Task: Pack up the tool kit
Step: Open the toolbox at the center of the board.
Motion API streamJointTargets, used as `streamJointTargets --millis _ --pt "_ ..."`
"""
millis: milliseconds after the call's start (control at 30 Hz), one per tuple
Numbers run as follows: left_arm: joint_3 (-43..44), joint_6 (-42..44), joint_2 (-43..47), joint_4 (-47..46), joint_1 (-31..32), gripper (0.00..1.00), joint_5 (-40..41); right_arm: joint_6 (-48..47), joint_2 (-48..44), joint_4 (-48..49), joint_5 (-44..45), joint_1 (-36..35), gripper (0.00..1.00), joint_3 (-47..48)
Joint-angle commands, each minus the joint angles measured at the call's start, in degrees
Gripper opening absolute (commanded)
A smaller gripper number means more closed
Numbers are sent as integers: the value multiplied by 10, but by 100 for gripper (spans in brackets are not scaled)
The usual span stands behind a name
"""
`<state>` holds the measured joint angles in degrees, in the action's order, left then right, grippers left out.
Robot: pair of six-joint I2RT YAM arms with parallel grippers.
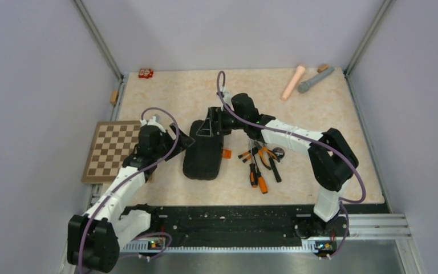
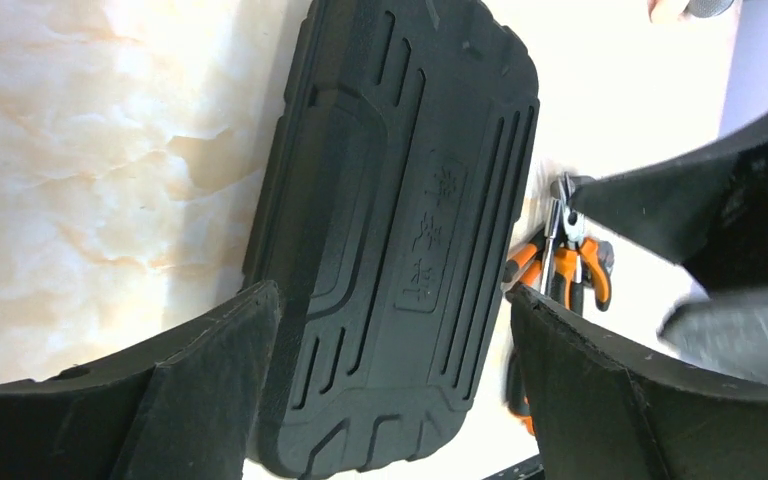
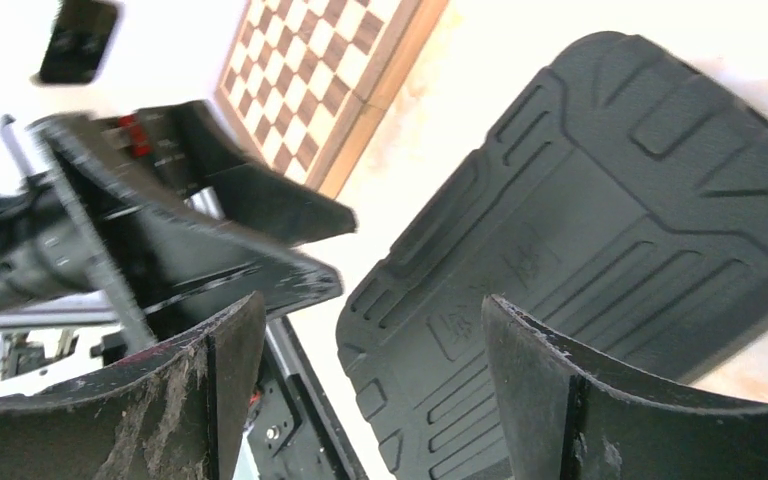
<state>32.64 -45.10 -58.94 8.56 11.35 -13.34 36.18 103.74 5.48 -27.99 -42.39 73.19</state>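
The tool kit's black case (image 1: 204,155) lies shut on the table's middle, lid up, with its orange latch (image 1: 226,153) on the right side. Loose orange-and-black pliers and screwdrivers (image 1: 259,164) lie just right of it. My left gripper (image 1: 181,138) is open at the case's far left edge. In the left wrist view the left gripper (image 2: 395,335) straddles the ribbed lid (image 2: 400,200), its fingers apart from it. My right gripper (image 1: 208,130) is open over the case's far end. In the right wrist view the right gripper (image 3: 370,340) holds nothing, with the case (image 3: 580,230) below it.
A brown chessboard (image 1: 111,149) lies at the left edge, next to the left arm. A pink cylinder (image 1: 292,83) and a grey cylinder (image 1: 315,80) lie at the back right. A small red object (image 1: 145,73) sits at the back left. Both grippers crowd the case's far end.
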Motion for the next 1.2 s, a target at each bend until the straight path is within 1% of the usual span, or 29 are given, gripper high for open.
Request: streamJointTargets --millis 0,133,367,533,600,800,1000,1167 --pt "19 67 42 63 1 90 45 26 -19 -2 66 22 79 -26" --pt "6 65 18 54 1 87 28 58 -41 21 98 37 82 -90" --pt "3 29 -50 8 1 81 -3 96 -52 57 123 37 86 -152" --pt "-3 7 -73 -21 0 73 -31 121 -36 109 90 36 86 -165" --pt "-8 -1 -78 -32 0 71 -40 125 -27 120 80 32 87 -161" --pt "-28 -28 -83 -63 0 71 -68 142 -6 144 64 21 87 -150" --pt "-47 -55 -87 -94 -1 72 -86 141 -9 130 88 20 87 -162" --pt "-59 -75 -91 -120 0 73 -94 142 -7 127 79 17 87 -161"
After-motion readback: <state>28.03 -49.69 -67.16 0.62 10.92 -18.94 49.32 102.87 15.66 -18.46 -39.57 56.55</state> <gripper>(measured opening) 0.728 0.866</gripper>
